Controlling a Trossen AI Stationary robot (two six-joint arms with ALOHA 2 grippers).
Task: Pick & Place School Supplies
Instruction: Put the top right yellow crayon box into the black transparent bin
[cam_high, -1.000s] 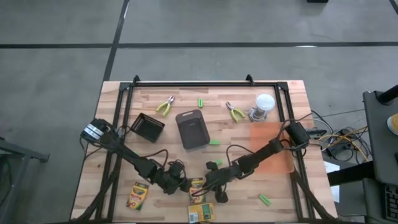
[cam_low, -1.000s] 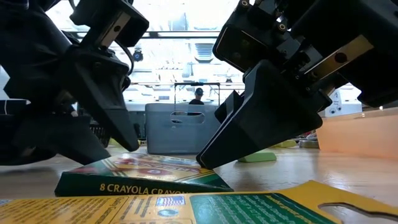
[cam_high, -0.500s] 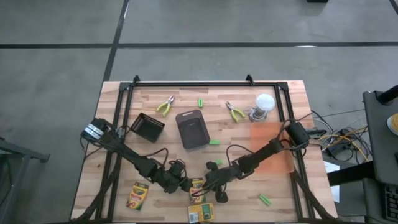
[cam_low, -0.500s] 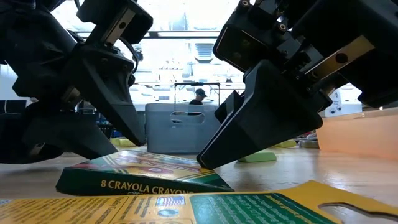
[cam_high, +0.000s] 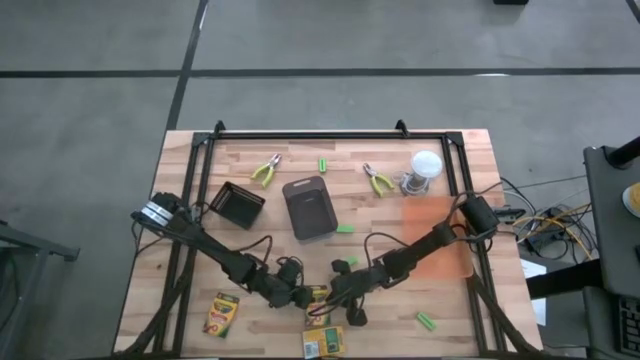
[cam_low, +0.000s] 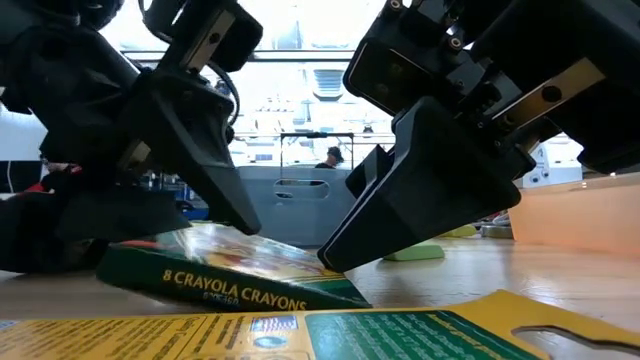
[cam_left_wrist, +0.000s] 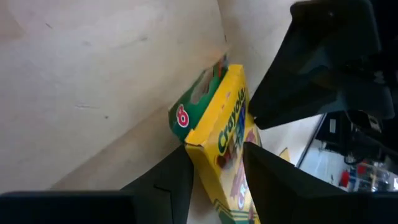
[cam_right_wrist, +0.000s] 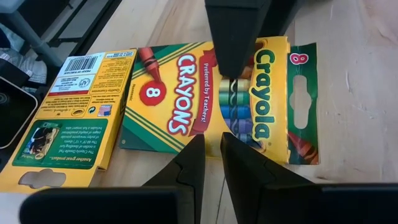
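Two grippers meet at the desk's (cam_high: 450, 160) near edge. Left gripper (cam_left_wrist: 214, 163) straddles the middle crayon box (cam_low: 235, 275), one end tilted up. Right gripper (cam_right_wrist: 212, 155) hovers over the same box, fingers nearly together, gripping nothing. Another crayon box (cam_right_wrist: 65, 118) lies just beside.

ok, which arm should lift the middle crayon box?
Left. The left gripper straddles the crayon box, one end tilted off the table; the right gripper only sits over its face.
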